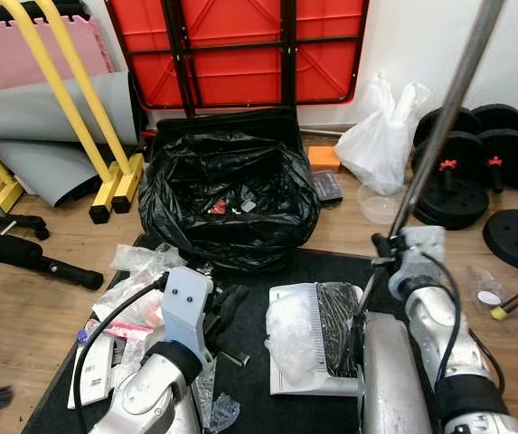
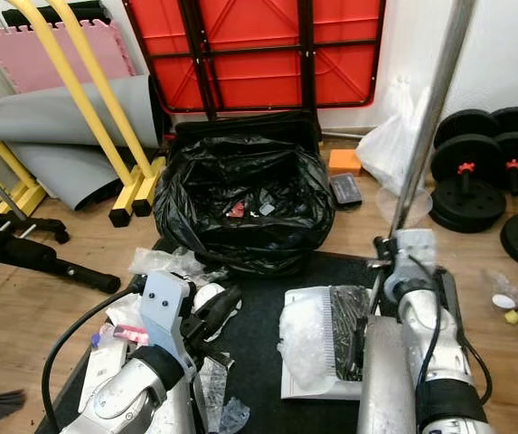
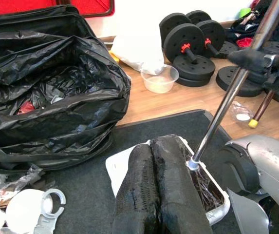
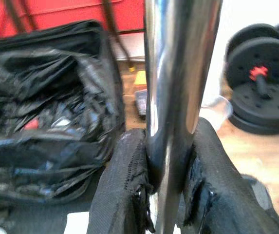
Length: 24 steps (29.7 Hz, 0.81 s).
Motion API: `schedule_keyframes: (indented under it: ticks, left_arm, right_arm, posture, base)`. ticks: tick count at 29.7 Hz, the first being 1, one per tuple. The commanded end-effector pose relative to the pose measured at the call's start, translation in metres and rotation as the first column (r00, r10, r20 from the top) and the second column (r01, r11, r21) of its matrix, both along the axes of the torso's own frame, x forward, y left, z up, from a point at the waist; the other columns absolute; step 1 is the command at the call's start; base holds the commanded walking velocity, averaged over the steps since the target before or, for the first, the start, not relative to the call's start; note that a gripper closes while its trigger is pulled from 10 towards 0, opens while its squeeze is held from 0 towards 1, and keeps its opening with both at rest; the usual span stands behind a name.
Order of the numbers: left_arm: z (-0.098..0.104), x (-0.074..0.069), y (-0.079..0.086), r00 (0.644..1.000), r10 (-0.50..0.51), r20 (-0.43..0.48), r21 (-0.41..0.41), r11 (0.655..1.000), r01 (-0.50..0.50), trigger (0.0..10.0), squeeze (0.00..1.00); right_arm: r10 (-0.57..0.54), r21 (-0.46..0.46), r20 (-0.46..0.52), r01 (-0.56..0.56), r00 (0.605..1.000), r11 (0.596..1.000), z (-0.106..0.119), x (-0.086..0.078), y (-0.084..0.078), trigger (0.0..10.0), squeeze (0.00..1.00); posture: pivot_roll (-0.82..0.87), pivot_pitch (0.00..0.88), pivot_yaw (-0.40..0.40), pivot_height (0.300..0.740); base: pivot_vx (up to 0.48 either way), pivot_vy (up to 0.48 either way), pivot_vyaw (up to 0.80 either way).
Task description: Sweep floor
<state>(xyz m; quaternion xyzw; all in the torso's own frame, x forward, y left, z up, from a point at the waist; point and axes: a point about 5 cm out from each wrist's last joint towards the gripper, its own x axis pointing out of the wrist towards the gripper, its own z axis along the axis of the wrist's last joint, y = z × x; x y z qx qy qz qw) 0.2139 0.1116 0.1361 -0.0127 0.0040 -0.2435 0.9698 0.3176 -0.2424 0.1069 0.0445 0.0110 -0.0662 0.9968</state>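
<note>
Right end effector (image 4: 166,195) clenches the metal dustpan pole (image 1: 439,117); left end effector (image 3: 161,190) is pressed closed above the white dustpan (image 1: 308,348) on black mat (image 1: 259,398), wooden floor (image 1: 23,307) around

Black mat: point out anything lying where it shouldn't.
Litter is scattered over the black mat: plastic wrappers and paper packets by the left gripper, outside the trash bag. The dustpan holds crumpled plastic.
</note>
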Motion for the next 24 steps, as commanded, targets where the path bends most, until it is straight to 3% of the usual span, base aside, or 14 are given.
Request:
schedule_keyframes:
  ticks: [1, 10, 20, 24]
  left_arm:
    - [-0.004, -0.005, -0.005, 0.986, -0.169, -0.011, 0.006, 0.986, 0.169, 10.0, 0.00]
    - [-0.004, -0.005, -0.005, 0.985, -0.171, -0.012, 0.006, 0.985, 0.171, 10.0, 0.00]
    - [-0.004, -0.004, -0.005, 0.985, -0.171, -0.011, 0.007, 0.985, 0.171, 10.0, 0.00]
    - [-0.004, -0.004, -0.005, 0.985, -0.173, -0.011, 0.007, 0.985, 0.173, 10.0, 0.00]
  right_arm:
    - [-0.005, 0.041, 0.053, 0.003, 0.999, 0.999, 0.012, 0.004, -0.003, 0.0, 0.00]
    - [0.044, 0.078, 0.101, -0.052, 0.994, 0.996, 0.022, 0.006, 0.000, 0.0, 0.00]
    - [0.152, 0.176, 0.232, -0.195, 0.961, 0.965, 0.056, 0.016, 0.012, 0.0, 0.00]
    - [0.160, 0.233, 0.235, -0.216, 0.959, 0.948, 0.058, 0.018, 0.015, 0.0, 0.00]
  posture:
    - [-0.01, 0.042, 0.023, 0.385]
    - [-0.02, 0.043, 0.027, 0.385]
    - [-0.02, 0.040, 0.028, 0.385]
    - [-0.02, 0.038, 0.032, 0.385]
  base:
    - [0.000, 0.000, 0.00]
    - [0.000, 0.000, 0.00]
    - [0.000, 0.000, 0.00]
    - [0.000, 0.000, 0.00]
